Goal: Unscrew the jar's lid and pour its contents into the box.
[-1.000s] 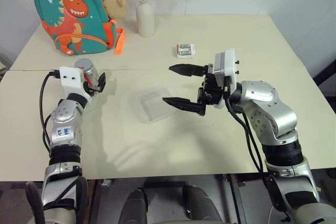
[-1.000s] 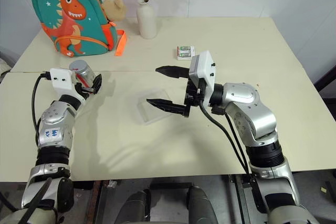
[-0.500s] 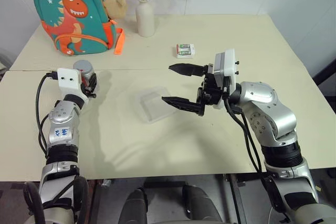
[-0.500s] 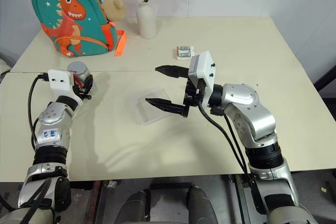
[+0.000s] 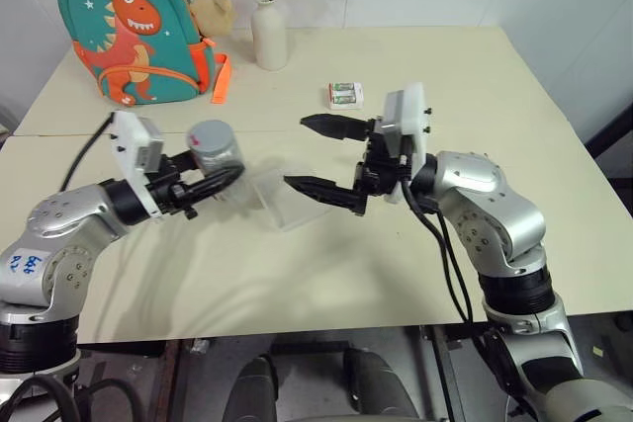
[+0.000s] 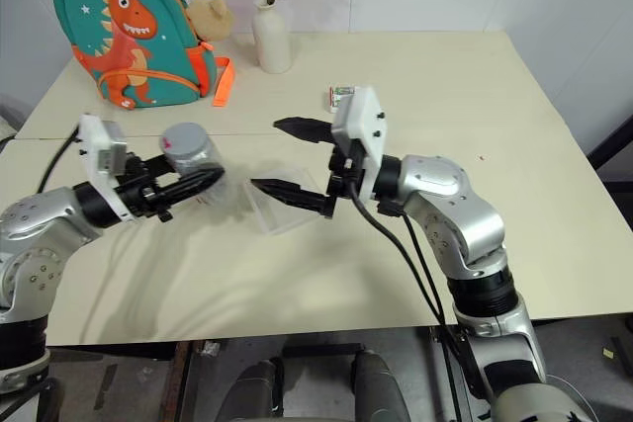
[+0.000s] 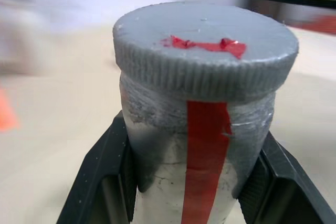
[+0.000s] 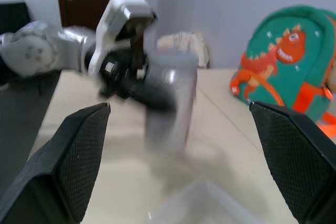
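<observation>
light: bright, even | shadows: soft on table [image 5: 415, 274] | blur: wrist views smeared, background unfocused

Left gripper [image 5: 213, 183] jaws clamped; right gripper [image 5: 316, 155] jaws wide.

Silver arms — black cables, white wrist housings, black fingers [image 5: 326, 126].

Jar [image 7: 173, 145]: dull silvery-grey wrap, wrinkled, with a glossy red tape strip. Lid [image 7: 205, 51]: matt grey plastic, ribbed rim. Box [image 5: 280, 197]: clear glossy plastic. Bench [image 5: 445, 76]: smooth matt cream top. Backpack [image 5: 138, 27]: teal cloth. Vase [image 5: 268, 35]: white glazed ceramic.
</observation>
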`<state>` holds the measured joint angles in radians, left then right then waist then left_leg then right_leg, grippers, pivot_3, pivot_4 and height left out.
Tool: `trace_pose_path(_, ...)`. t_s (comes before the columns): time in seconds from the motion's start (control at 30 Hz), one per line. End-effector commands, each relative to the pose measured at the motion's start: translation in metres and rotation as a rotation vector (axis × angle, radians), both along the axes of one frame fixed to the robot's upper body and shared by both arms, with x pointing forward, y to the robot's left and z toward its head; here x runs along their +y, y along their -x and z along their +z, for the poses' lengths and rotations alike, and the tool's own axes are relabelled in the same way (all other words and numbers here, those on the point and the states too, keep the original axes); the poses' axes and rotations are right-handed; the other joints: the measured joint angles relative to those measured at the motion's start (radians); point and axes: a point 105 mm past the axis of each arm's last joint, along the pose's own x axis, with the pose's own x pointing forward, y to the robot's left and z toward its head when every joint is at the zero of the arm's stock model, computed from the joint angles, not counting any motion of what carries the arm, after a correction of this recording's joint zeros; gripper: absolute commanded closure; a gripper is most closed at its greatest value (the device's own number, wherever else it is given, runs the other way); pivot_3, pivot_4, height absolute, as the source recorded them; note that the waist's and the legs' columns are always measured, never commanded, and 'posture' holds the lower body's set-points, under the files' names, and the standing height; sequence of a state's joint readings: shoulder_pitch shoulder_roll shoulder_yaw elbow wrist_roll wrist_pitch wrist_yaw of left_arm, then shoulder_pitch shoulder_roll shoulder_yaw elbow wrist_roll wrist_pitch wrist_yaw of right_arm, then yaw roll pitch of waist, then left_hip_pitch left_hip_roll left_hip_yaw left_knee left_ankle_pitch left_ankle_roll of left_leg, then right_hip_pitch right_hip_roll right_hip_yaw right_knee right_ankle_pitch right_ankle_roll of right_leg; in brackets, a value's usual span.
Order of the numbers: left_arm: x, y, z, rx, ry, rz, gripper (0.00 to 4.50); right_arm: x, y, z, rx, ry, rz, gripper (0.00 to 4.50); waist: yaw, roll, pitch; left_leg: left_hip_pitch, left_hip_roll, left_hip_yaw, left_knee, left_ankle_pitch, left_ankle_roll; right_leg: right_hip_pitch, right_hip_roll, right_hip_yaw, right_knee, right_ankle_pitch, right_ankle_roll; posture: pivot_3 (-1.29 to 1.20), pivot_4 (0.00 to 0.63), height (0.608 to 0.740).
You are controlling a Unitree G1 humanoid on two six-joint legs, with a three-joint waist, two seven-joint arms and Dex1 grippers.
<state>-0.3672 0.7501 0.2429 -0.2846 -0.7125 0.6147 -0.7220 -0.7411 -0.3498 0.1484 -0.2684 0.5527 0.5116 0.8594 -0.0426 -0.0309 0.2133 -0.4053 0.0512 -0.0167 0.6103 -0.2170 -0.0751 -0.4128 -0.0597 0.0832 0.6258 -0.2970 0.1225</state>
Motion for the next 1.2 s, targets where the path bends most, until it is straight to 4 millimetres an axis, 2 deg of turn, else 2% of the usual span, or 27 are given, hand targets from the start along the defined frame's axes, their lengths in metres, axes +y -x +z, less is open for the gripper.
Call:
trace_pose_path(0.03,-0.021,-0.001,0.012,-0.022,0.028,-0.081,2.52,0.016,0.002,0.012,0.054,-0.027,0.008,0.0,-0.002,0.0,0.0,0.0,0.0,0.0,0.0,0.0,0.0,0.0,0.0,0.0,0.0,0.0,0.0,0.0,0.15,0.74)
trace_pose_path(0.17,-0.047,0.0,0.007,0.014,0.067,-0.193,2.52,0.033,-0.006,0.009,0.086,0.013,-0.029,0.0,-0.008,0.0,0.0,0.0,0.0,0.0,0.001,0.0,0.0,0.0,0.0,0.001,0.0,0.002,0.003,0.0,0.15,0.74)
trace_pose_path(0.23,-0.056,0.002,0.003,0.027,0.057,-0.237,2.52,0.035,-0.012,0.007,0.098,0.024,-0.059,0.0,-0.012,0.0,0.0,-0.001,0.0,0.0,0.0,0.0,0.001,0.0,0.0,0.001,0.0,0.005,0.009,0.0,0.15,0.74)
trace_pose_path(0.33,-0.063,0.004,0.0,0.037,0.043,-0.275,2.52,0.035,-0.019,0.009,0.123,0.021,-0.082,0.0,-0.013,0.0,0.0,-0.001,0.0,0.0,-0.001,-0.001,0.001,-0.002,0.001,0.002,0.0,0.005,0.009,0.0,0.15,0.74)
trace_pose_path(0.9,-0.057,0.003,-0.003,0.032,-0.003,-0.3,2.52,0.02,-0.023,0.006,0.149,0.062,-0.062,0.0,-0.014,0.0,0.0,-0.002,0.0,0.0,-0.002,-0.001,0.002,-0.003,0.001,0.002,0.0,0.004,0.01,0.0,0.15,0.74)
trace_pose_path(1.0,-0.058,0.002,-0.003,0.028,-0.003,-0.301,2.52,0.019,-0.025,0.007,0.153,0.056,-0.063,0.62,-0.015,0.0,0.0,-0.002,0.0,0.0,-0.002,-0.001,0.002,-0.003,0.001,0.002,0.0,0.004,0.01,0.0,0.15,0.74)
trace_pose_path(1.13,-0.06,0.002,-0.001,0.02,0.002,-0.305,2.52,0.019,-0.024,0.007,0.164,0.05,-0.054,1.89,-0.015,0.0,0.0,-0.002,0.0,0.0,-0.002,-0.001,0.002,-0.003,0.001,0.002,0.0,0.004,0.01,0.0,0.15,0.74)
trace_pose_path(1.2,-0.06,0.001,0.001,0.005,0.003,-0.303,2.52,0.02,-0.023,0.007,0.17,0.051,-0.042,1.92,-0.015,0.0,0.0,-0.002,0.0,0.0,-0.002,-0.001,0.002,-0.003,0.001,0.003,0.0,0.004,0.01,0.0,0.15,0.74)
